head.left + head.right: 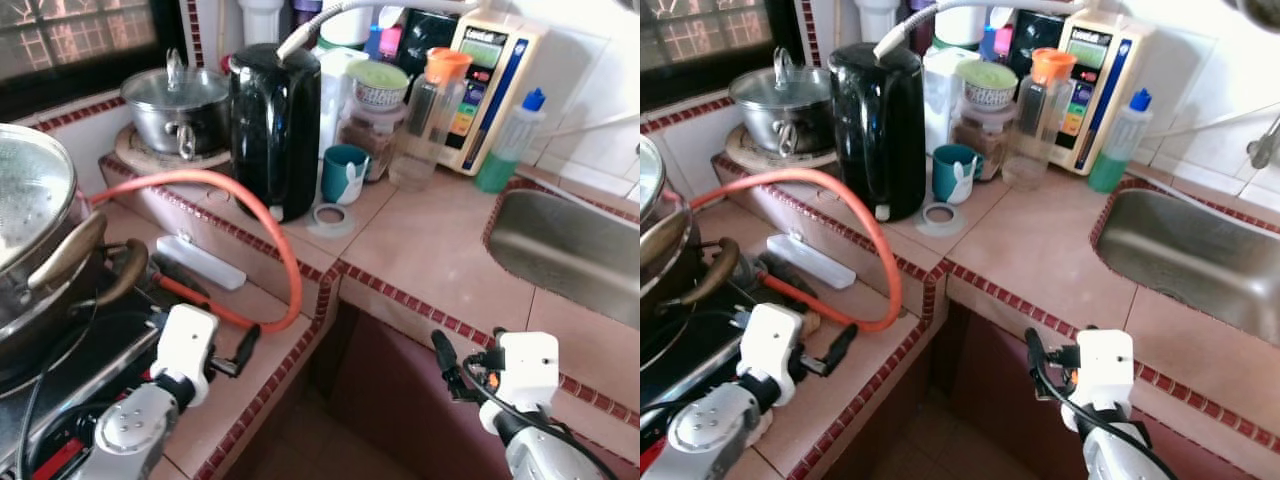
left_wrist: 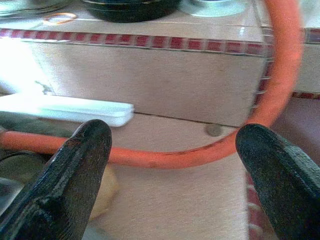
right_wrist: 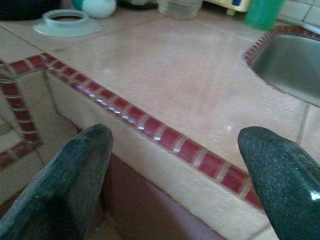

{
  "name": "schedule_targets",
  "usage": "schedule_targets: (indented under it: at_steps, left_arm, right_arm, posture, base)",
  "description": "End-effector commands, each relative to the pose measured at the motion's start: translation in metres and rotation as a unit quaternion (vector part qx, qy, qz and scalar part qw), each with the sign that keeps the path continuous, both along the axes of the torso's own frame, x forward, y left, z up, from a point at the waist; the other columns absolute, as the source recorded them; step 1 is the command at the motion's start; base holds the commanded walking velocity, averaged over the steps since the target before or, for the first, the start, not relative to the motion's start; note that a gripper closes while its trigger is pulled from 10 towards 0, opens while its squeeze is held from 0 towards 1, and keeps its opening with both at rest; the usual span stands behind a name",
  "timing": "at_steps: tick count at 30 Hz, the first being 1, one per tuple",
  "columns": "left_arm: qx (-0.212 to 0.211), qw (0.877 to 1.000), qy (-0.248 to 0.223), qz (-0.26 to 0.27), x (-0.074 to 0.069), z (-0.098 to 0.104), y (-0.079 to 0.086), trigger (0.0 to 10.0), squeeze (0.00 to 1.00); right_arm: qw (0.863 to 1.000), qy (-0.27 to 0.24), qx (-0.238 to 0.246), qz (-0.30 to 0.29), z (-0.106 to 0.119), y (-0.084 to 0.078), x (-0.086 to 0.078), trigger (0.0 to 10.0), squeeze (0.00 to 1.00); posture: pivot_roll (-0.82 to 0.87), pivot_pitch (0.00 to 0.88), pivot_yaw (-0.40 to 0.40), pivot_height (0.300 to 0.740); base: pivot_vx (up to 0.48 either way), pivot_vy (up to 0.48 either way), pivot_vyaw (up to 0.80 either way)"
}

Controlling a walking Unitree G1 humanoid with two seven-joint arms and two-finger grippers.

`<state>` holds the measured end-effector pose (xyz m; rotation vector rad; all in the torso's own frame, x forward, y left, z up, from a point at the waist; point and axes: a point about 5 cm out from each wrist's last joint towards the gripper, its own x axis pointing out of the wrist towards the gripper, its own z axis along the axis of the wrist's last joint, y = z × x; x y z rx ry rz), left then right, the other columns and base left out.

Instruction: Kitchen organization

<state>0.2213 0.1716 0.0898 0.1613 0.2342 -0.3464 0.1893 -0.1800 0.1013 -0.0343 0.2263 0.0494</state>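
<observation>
My left gripper (image 1: 243, 352) hovers open over the lower tiled counter, just short of the orange hose (image 2: 210, 155) that loops across it. A flat white plastic piece (image 1: 200, 262) lies beyond the hose. My right gripper (image 1: 445, 358) is open in front of the red-trimmed counter edge (image 3: 150, 130), below the counter top, holding nothing. On the upper counter stand a black kettle (image 1: 275, 130), a teal cup (image 1: 345, 172) and a white ring-shaped lid (image 1: 332, 217).
A large steel wok (image 1: 35, 230) sits on the stove at left, a lidded steel pot (image 1: 178, 108) behind it. A jar (image 1: 372, 110), an orange-lidded pitcher (image 1: 428, 115), a green bottle (image 1: 510, 140) and a water purifier (image 1: 490, 80) line the back. A steel sink (image 1: 570, 250) lies at right.
</observation>
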Motion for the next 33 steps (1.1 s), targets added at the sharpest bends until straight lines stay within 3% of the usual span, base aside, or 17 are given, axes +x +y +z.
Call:
schedule_targets:
  at_steps: [1, 13, 20, 33]
  left_arm:
    - [-0.002, 1.0, -0.006, -0.008, 0.001, 0.002, -0.007, 10.0, 0.0]
    - [-0.004, 1.0, -0.006, -0.009, 0.001, 0.001, -0.008, 10.0, 0.0]
    - [-0.003, 1.0, -0.006, -0.007, 0.001, 0.0, -0.008, 10.0, 0.0]
    - [-0.016, 0.999, -0.039, -0.01, 0.017, 0.011, -0.015, 10.0, 0.0]
  right_arm:
    - [1.0, 0.0, -0.009, -0.01, 0.001, -0.006, 0.0, 10.0, 0.0]
    - [1.0, 0.001, -0.011, -0.008, 0.0, -0.006, 0.001, 10.0, 0.0]
    - [1.0, 0.001, -0.011, -0.007, 0.0, -0.005, 0.001, 10.0, 0.0]
    - [0.999, -0.024, -0.023, -0.019, 0.011, -0.007, 0.004, 10.0, 0.0]
  posture:
    - [0.11, 0.0, -0.05, 0.74]
    - [0.11, 0.0, -0.053, 0.74]
    - [0.12, 0.0, -0.053, 0.74]
    - [0.1, 0.0, -0.042, 0.74]
  base:
    - [0.0, -0.27, 0.0]
    - [-0.043, -0.282, 0.0]
    - [0.0, 0.0, 0.0]
    - [0.0, 0.0, -0.1]
